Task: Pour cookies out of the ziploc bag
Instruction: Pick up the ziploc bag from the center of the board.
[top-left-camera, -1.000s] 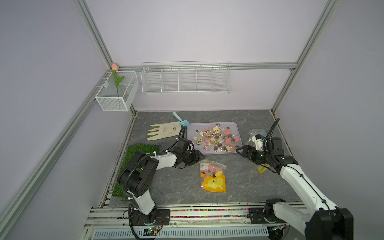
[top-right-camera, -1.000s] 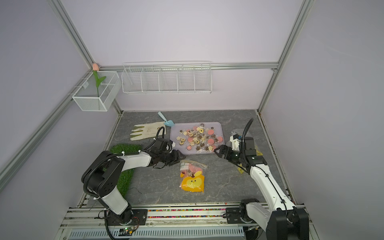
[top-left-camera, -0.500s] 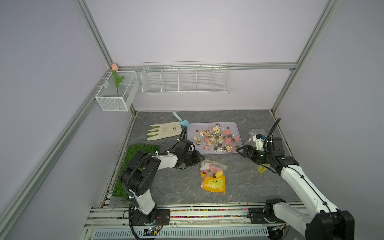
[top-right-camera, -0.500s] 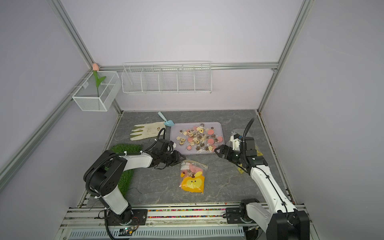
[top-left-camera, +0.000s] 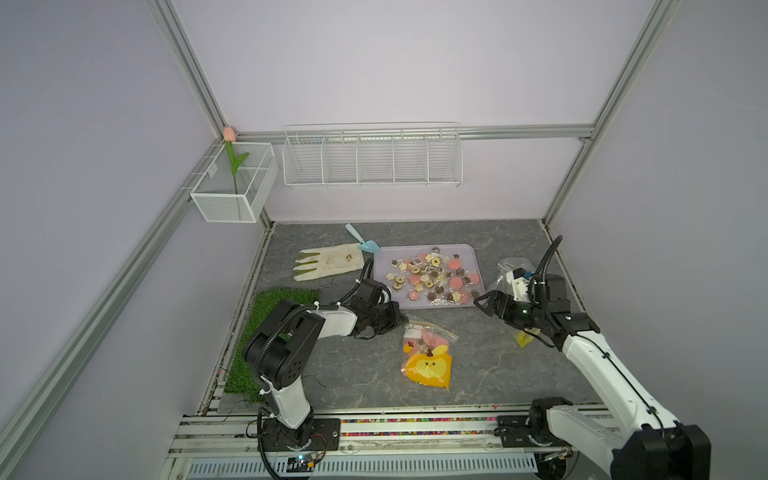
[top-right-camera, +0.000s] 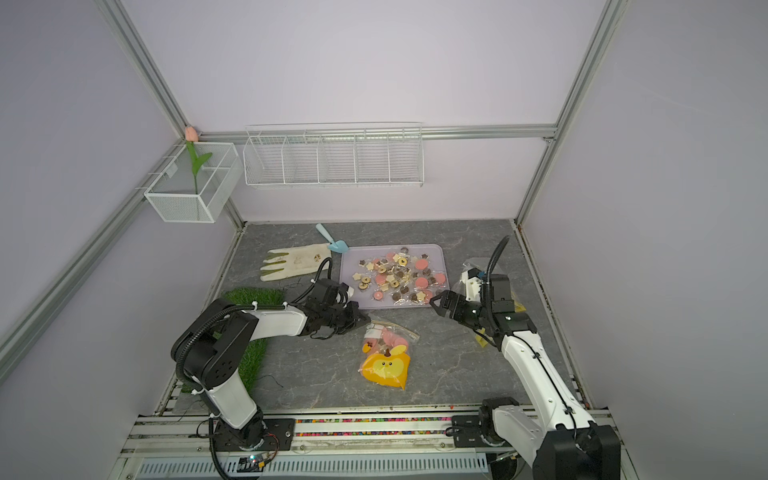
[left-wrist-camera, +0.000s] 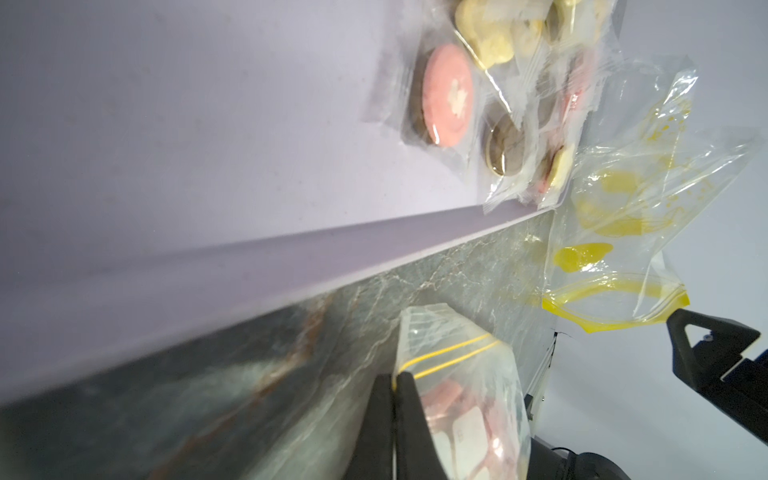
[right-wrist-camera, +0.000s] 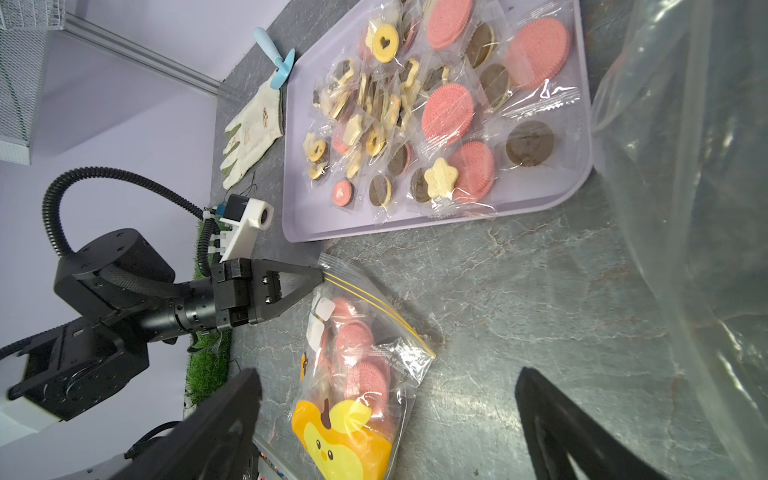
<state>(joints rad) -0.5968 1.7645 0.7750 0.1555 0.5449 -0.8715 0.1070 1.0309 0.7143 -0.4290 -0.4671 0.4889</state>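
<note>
Surface: a grey, marble-veined table top (top-left-camera: 332, 374), level, dry, lightly scuffed; a strip of fake grass (top-left-camera: 266, 332) lies along its left edge. Room: three plain lilac walls braced by aluminium rails.

Fixtures: one wire rack (top-left-camera: 372, 160) on the back wall, five compartments; one mesh basket (top-left-camera: 232, 187) on the left wall, holding one tulip (top-left-camera: 230, 135).

Loose items: one stained glove (top-left-camera: 328, 262) lying flat; one blue scoop (top-left-camera: 362, 241) touching the glove's cuff and the tray's corner; one lilac tray (top-left-camera: 384, 257); two plastic bags.

Cookies (top-left-camera: 432, 276): most lie spread on the tray in clear wrappers, pink discs, cream stars and rings, dark brown rounds; they overlap too much for a firm count. Several pink ones sit inside the ziploc bag (top-left-camera: 426, 345), above a yellow cartoon-face piece; that bag lies flat on the table just in front of the tray, yellow zip lines toward the tray.

Second bag (top-left-camera: 509, 270): crumpled beside the tray's right end, behind the right arm; contents cannot be told.

Left gripper (right-wrist-camera: 320, 275): clenched, tips pinching the ziploc bag's top corner at the zip line. Right gripper (top-left-camera: 482, 305): released, jaws spread wide, holding nothing, near the tray's front right corner.
</note>
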